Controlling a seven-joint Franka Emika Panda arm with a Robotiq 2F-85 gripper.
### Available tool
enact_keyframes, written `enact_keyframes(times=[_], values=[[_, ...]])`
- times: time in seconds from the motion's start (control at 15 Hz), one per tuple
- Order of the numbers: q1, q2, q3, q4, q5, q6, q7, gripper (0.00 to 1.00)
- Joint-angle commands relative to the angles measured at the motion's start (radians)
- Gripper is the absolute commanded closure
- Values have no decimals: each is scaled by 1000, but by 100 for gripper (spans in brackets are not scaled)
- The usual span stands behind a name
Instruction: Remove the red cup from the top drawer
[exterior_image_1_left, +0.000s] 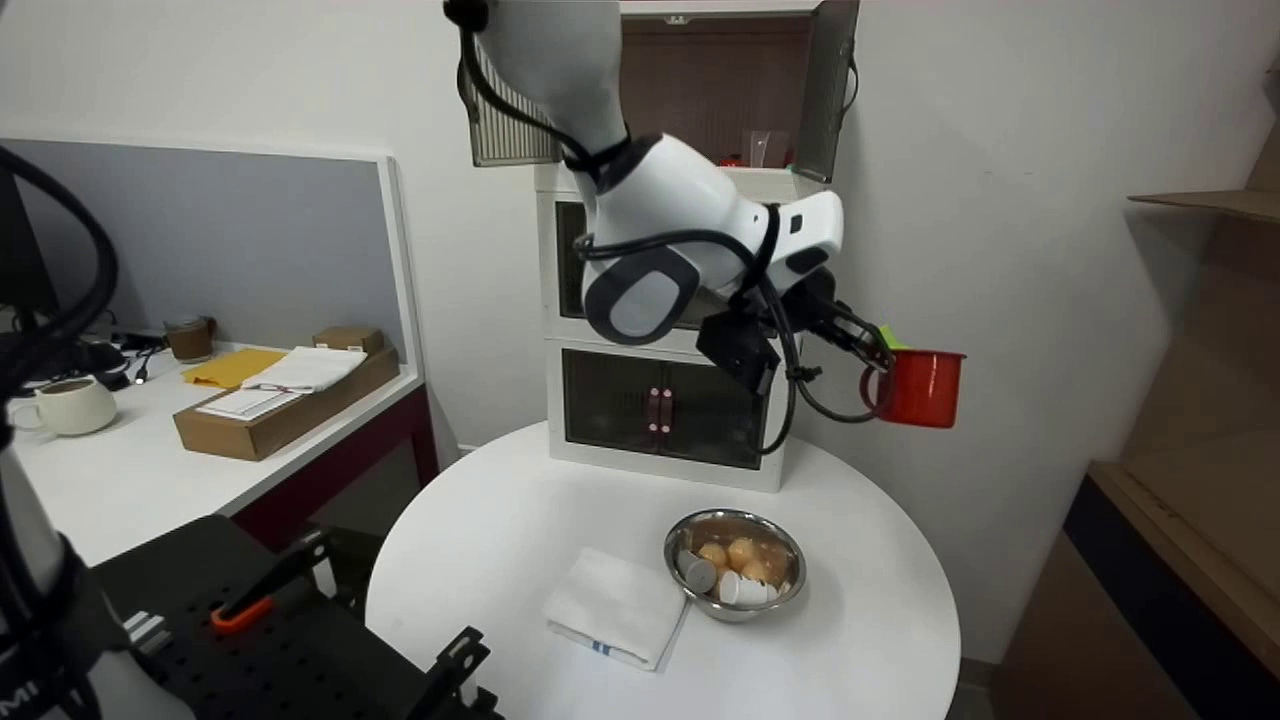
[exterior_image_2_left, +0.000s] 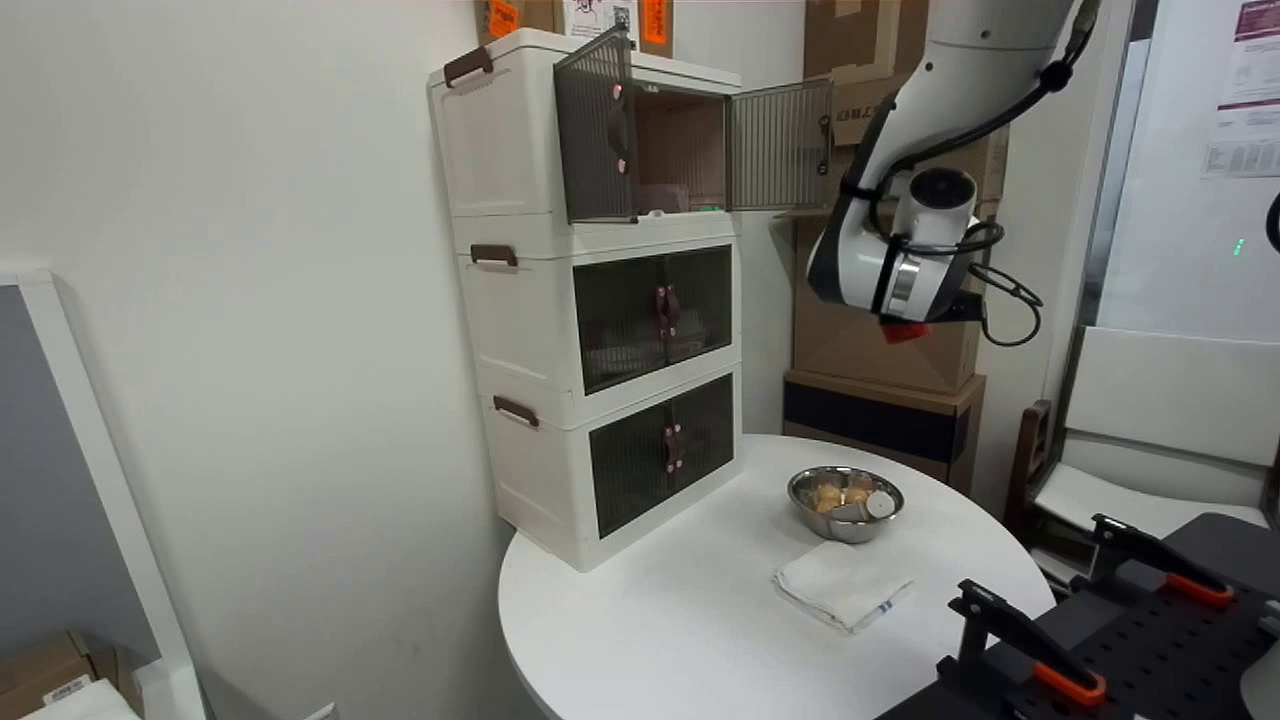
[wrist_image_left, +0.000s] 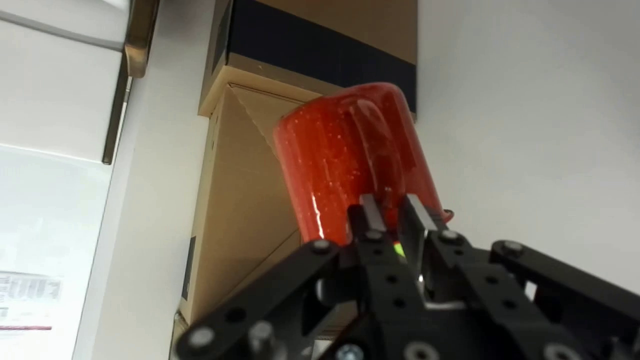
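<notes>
Nearest, btm ctr of wrist view, gripper (wrist_image_left: 392, 215) is pinched nearly closed; cup (exterior_image_1_left: 924, 390) is held by its handle (wrist_image_left: 382, 147), midair, mid-right in an exterior view. Removal from top drawer (exterior_image_2_left: 500, 130) (upper ctr) looks done; only set-down, if wanted, is left. Bowl (exterior_image_2_left: 840, 532) & cloth (exterior_image_2_left: 838, 586), low in frame on tabletop (exterior_image_2_left: 640, 640), would need avoiding.

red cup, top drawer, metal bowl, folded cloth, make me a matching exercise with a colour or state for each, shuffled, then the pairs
1. red cup
2. top drawer
3. metal bowl
4. folded cloth

A. stands open
B. white with some blue
C. gripped by the pincer
D. holds round tan pieces

Pairs: 1-C, 2-A, 3-D, 4-B
</notes>
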Motion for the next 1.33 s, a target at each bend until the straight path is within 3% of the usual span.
enact_keyframes(times=[0.0,0.47,0.87,1.27], values=[[75,201,-110,150,-25,34,60,96],[136,483,-175,356,-6,-16,111,96],[124,612,-146,437,38,-40,82,96],[124,663,-117,474,33,-109,95,96]])
